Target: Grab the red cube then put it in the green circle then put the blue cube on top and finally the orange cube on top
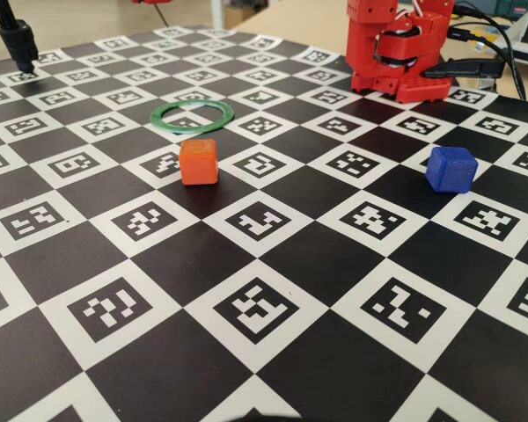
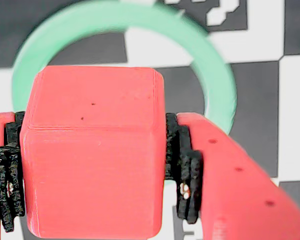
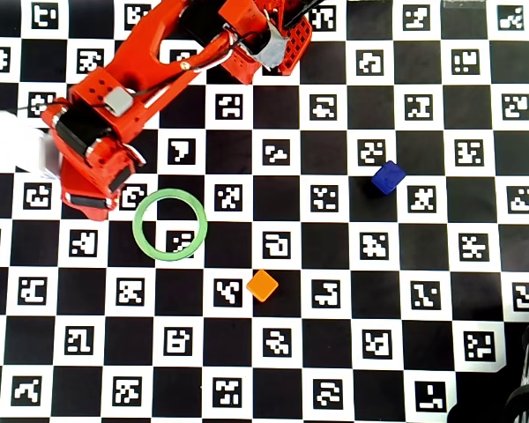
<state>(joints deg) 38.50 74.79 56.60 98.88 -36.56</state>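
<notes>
In the wrist view the red cube (image 2: 95, 150) fills the gap between the black pads, and my gripper (image 2: 95, 172) is shut on it. The green circle (image 2: 210, 65) lies on the board behind and beneath the cube. Overhead, my gripper (image 3: 88, 201) hangs just left of the green circle (image 3: 137, 227) and hides the red cube. The orange cube (image 1: 199, 162) (image 3: 262, 285) sits on the board right beside the green circle (image 1: 194, 128). The blue cube (image 1: 451, 168) (image 3: 388, 177) stands apart, far to the right. The fixed view shows neither gripper nor red cube.
The arm's red base (image 1: 396, 53) stands at the board's far edge, with cables (image 1: 502, 48) to its right. A black stand (image 1: 18, 40) is at the far left corner. Overhead, a white object (image 3: 18, 145) is on the arm at the left edge.
</notes>
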